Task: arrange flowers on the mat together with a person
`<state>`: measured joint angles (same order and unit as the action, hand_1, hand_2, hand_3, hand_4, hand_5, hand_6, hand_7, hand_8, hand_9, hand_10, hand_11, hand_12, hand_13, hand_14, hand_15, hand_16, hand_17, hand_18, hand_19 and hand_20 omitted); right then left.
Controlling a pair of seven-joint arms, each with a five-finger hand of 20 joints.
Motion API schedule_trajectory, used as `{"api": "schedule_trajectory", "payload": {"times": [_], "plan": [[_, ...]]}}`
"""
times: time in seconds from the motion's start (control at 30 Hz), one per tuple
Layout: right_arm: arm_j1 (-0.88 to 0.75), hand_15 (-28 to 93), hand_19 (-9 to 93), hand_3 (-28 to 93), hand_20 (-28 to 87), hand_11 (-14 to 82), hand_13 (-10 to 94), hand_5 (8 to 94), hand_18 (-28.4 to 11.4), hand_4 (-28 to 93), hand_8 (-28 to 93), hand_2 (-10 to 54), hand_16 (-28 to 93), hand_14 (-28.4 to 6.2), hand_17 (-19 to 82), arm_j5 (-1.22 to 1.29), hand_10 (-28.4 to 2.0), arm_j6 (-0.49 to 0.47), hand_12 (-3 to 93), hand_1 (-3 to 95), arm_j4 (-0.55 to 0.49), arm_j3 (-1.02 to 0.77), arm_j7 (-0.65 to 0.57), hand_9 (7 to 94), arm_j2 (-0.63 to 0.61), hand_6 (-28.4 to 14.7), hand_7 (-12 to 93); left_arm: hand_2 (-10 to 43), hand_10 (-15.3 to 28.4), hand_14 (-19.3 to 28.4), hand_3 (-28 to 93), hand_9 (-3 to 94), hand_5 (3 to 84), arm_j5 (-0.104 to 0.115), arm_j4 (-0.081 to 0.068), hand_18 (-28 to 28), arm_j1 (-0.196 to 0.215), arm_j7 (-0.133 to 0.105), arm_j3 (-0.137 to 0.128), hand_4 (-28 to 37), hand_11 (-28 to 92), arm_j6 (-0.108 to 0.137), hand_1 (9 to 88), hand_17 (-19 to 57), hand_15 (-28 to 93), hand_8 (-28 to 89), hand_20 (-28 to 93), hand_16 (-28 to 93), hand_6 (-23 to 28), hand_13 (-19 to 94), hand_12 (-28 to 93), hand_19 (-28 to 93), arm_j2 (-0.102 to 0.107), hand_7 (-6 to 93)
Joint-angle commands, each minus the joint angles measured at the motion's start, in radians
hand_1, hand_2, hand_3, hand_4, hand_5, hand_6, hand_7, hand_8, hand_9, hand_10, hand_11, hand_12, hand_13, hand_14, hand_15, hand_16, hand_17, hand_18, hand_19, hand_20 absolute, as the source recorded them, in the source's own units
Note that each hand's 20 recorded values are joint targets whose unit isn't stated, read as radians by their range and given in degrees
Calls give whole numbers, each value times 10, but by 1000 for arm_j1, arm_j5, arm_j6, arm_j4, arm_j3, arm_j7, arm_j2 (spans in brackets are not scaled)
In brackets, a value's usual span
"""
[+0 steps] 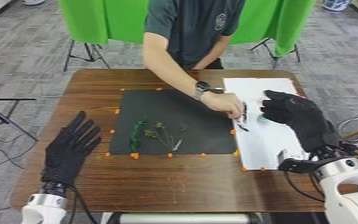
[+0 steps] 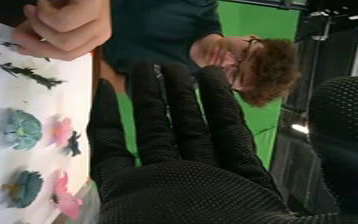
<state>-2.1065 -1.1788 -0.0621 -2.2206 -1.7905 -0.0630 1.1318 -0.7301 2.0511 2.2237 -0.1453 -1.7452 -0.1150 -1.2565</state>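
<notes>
In the head view my right hand (image 1: 291, 114) is over the right part of the white sheet (image 1: 269, 150); in the right wrist view this hand (image 2: 189, 187) has straight fingers and holds nothing. My left hand (image 1: 66, 155) lies open left of the black mat (image 1: 162, 102). On the mat are a leafy green sprig (image 1: 137, 135) and a branching sprig (image 1: 164, 136). A person's hand (image 1: 222, 103) is at a dark sprig (image 1: 241, 126) on the sheet. The right wrist view shows that sprig (image 2: 33, 75), teal flowers (image 2: 23, 130) and pink flowers (image 2: 66, 195) on white.
Orange markers (image 1: 135, 156) edge the black mat and the sheet. The person's forearm (image 1: 171, 70) reaches across the table's far edge. Brown wood (image 1: 175, 185) lies between the mat and the near edge. A small white object (image 1: 291, 155) is beside my right wrist.
</notes>
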Motion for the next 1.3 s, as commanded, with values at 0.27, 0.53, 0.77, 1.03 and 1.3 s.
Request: {"api": "schedule_trajectory", "payload": {"times": [0.27, 0.53, 0.77, 1.03, 1.3], "plan": [[5, 222, 404, 836, 253, 128, 353, 449, -234, -238, -96, 59, 256, -143, 54, -16, -166, 3, 220, 140, -4, -8, -13, 438, 14, -71, 144, -7, 109, 131, 697, 241, 283, -3, -15, 217, -29, 35, 10, -283, 100, 0, 230, -118, 107, -82, 75, 50, 17, 210, 154, 394, -5, 134], [31, 227, 404, 838, 252, 127, 354, 452, -234, -238, -95, 59, 255, -142, 53, -34, -165, -25, 221, 139, 8, 7, -13, 440, 12, -72, 142, -6, 109, 132, 698, 242, 283, -1, -8, 217, -2, 26, 8, -283, 101, 2, 229, -118, 108, -82, 75, 49, 17, 210, 153, 394, -19, 132], [21, 230, 400, 838, 251, 127, 357, 452, -234, -237, -94, 59, 255, -142, 46, -26, -163, -34, 222, 140, 5, 10, -20, 441, 17, -71, 142, -5, 109, 131, 696, 241, 284, -7, -9, 217, -16, 32, 2, -283, 100, 7, 229, -119, 109, -81, 75, 49, 16, 210, 153, 395, -4, 133], [17, 260, 430, 839, 268, 143, 362, 449, -237, -237, -95, 58, 258, -144, 31, -32, -162, -51, 229, 140, 5, 6, -29, 451, 24, -69, 145, -4, 109, 131, 695, 243, 287, -5, -13, 217, -25, 30, 0, -283, 102, -2, 231, -120, 107, -83, 74, 48, 14, 209, 153, 394, 8, 135], [-25, 317, 458, 836, 297, 169, 387, 447, -240, -236, -95, 60, 241, -147, 40, -44, -164, -64, 233, 141, -7, -30, -28, 464, 11, -68, 147, -4, 109, 131, 696, 243, 288, -6, -26, 218, -45, 47, 3, -283, 102, -14, 231, -120, 107, -84, 74, 50, 15, 208, 153, 396, 7, 134]]}}
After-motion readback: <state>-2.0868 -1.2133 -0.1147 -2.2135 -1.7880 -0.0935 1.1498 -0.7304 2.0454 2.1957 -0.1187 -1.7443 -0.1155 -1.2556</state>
